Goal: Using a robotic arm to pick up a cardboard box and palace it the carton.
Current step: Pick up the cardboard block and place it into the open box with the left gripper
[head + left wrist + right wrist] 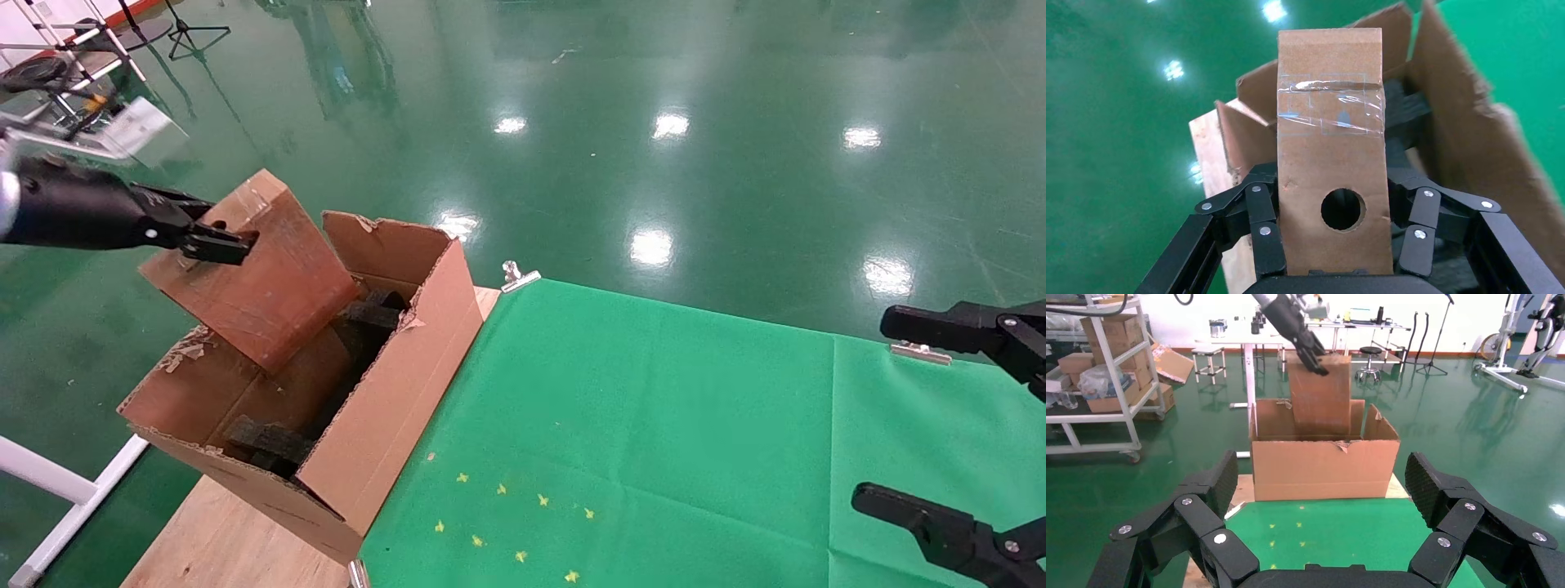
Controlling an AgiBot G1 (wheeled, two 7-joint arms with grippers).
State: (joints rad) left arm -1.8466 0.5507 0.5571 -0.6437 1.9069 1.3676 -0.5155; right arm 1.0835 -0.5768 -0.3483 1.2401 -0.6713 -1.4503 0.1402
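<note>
Glossy green floor surrounds the worktop (654,425), which carries a green cloth. The cardboard box (261,269) hangs tilted above the carton (384,408), its lower corner already inside the opening, over the black foam pieces (270,441). The left tool (1340,245) is closed on both broad sides of this box, near the end with a round hole. The box looks light and stiff, but thin walls may dent, so holding near the edges seems safest. The right tool (1321,496) waits open, well apart over the cloth.
</note>
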